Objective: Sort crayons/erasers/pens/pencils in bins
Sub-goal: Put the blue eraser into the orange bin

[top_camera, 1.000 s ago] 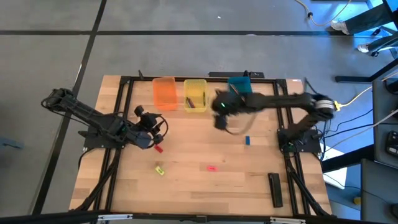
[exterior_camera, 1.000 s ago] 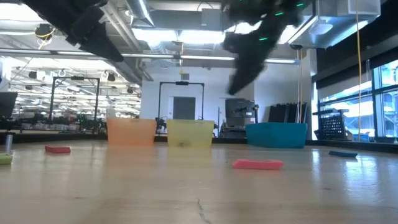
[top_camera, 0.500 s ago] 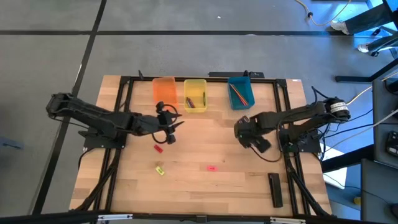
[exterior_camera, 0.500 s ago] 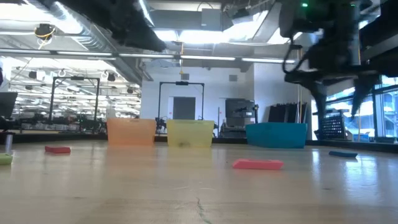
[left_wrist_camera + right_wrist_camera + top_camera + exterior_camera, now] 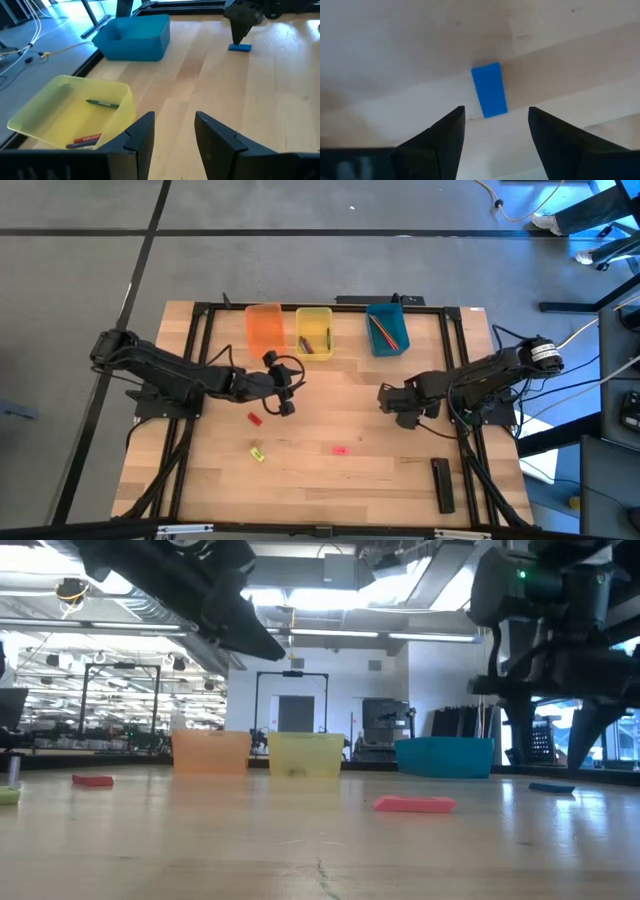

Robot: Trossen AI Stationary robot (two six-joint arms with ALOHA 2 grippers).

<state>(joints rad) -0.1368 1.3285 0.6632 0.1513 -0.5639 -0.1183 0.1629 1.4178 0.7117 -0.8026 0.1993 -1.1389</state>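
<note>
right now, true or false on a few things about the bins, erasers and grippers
1. The right gripper is open above the blue eraser. True.
2. The yellow bin is empty. False: it holds crayons.
3. The left gripper holds an eraser. False: its fingers are open with nothing between them.
4. The teal bin holds pencils. True.
5. The red eraser, yellow eraser and pink eraser lie on the table. True.
6. The orange bin stands between the other two. False: the yellow bin is in the middle.
</note>
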